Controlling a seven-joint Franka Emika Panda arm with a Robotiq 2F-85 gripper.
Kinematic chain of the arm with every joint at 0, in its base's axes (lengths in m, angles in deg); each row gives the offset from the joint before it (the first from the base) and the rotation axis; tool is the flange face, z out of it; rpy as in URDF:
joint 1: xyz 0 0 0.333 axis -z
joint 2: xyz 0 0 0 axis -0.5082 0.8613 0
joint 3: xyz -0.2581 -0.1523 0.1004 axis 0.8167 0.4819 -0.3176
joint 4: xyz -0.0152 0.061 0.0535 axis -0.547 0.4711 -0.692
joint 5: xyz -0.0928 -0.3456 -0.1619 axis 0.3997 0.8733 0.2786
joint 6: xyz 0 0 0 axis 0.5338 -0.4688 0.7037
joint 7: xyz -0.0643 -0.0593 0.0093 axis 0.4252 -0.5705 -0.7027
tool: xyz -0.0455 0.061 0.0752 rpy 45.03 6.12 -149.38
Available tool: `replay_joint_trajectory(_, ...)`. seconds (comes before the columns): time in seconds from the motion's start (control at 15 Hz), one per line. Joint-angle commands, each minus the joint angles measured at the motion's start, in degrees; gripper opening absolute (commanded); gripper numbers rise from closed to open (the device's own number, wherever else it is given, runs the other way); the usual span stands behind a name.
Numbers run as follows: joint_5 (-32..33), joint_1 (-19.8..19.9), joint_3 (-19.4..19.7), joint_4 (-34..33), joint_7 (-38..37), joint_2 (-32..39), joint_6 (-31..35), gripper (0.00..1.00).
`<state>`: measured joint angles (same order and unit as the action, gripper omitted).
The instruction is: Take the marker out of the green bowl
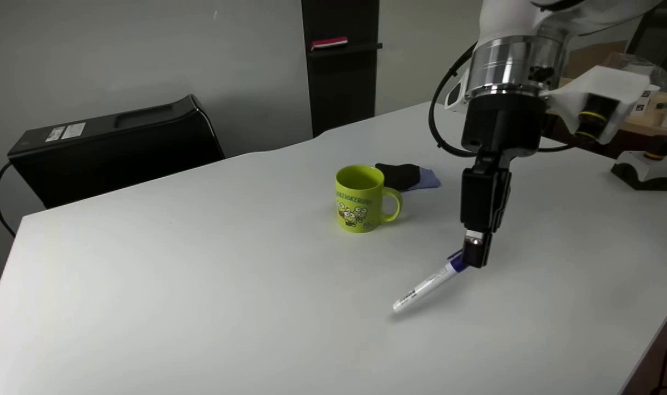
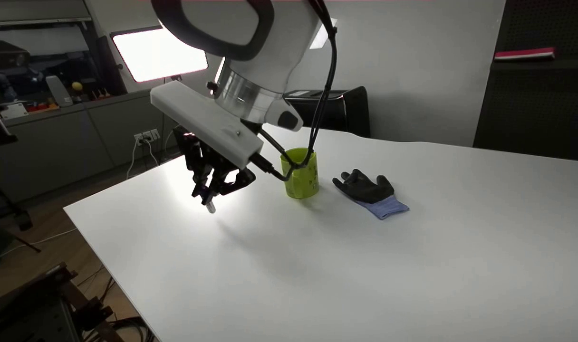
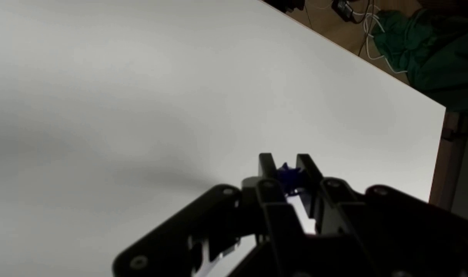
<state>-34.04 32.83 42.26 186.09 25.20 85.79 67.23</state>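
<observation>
The marker, a white stick with a blue cap end, shows in both exterior views (image 1: 428,288) (image 2: 211,207). My gripper (image 1: 475,255) (image 2: 205,192) is shut on its blue end. The marker hangs tilted, white end lower, and appears to be just above the table. In the wrist view, the marker's blue end (image 3: 290,179) sits between the fingertips of my gripper (image 3: 284,163); its white body is mostly hidden there. The green bowl, a lime-green mug (image 1: 360,200) (image 2: 302,180), stands upright, apart from the gripper. The mug is out of the wrist view.
A dark glove with a blue cuff (image 1: 402,176) (image 2: 365,187) lies on the white table (image 1: 202,274) (image 2: 365,285) near the mug. A black case (image 1: 114,142) stands beyond the table's edge by the wall. A cable from the arm passes in front of the mug in an exterior view.
</observation>
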Motion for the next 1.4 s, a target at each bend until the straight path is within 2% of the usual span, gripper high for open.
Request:
replay_joint_trajectory(0.0, 0.92, 0.33, -0.04, -0.18, -0.38, 1.88, 0.83, 0.05)
replay_joint_trajectory(0.47, 3.72, 1.32, 0.39, 1.24, -1.01, 2.52, 2.74, 0.05)
replay_joint_trajectory(0.53, 4.24, 1.31, 0.42, 1.31, -1.33, 2.47, 2.96, 0.21)
replay_joint_trajectory(0.6, 4.66, 1.36, 0.44, 1.35, -1.5, 2.42, 3.15, 0.44)
replay_joint_trajectory(0.73, 5.78, 1.49, 0.46, 1.78, -1.79, 2.52, 4.61, 0.47)
replay_joint_trajectory(0.8, 6.22, 1.57, 0.45, 1.98, -1.93, 2.56, 5.28, 0.52)
replay_joint_trajectory(1.2, 11.08, 1.09, 0.9, 3.41, -4.24, 2.43, 10.37, 0.94)
replay_joint_trajectory(1.27, 13.19, 0.75, 1.17, 3.81, -4.8, 2.39, 12.62, 0.98)
replay_joint_trajectory(1.33, 15.32, -1.05, 0.21, 1.38, -9.59, -0.01, 10.78, 1.0)
